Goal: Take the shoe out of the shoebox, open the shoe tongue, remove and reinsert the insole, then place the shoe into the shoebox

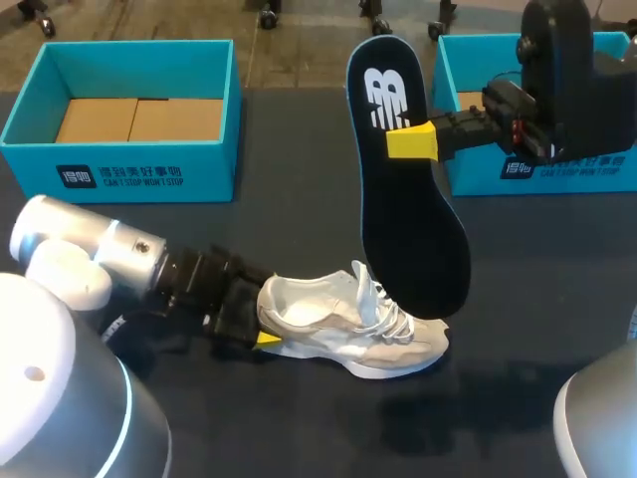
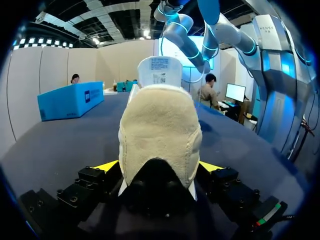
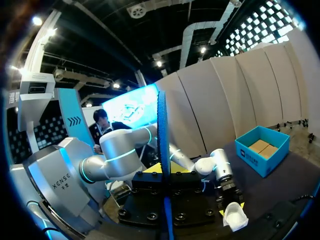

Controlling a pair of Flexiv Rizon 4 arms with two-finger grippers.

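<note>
Left box: blue and open-topped, at about 10 o'clock from the table's middle in the head view. Flat brown cardboard lies on its floor.
Right box: blue, at about 2 o'clock. The right arm hides most of it, and only a sliver of brown shows inside.
Shoe: white, out of both boxes. It stands on its sole on the table at about 6 o'clock from the middle, with the toe toward 3 o'clock and the heel toward 9 o'clock.
Insole: dark and out of the shoe, held upright in the air. Its lower end hangs high above the table, well clear of the shoe.
Left arm: comes in low from 8 o'clock, with the wrist level with the table behind the heel.
Left pincer: closed on the shoe's heel, one yellow tip pressed to each side.
Right arm: comes in from 2 o'clock, across the front of the right box.
Right pincer: clamped on the insole's upper half, one finger on each face. The right wrist view shows the insole edge-on between the fingers.
</note>
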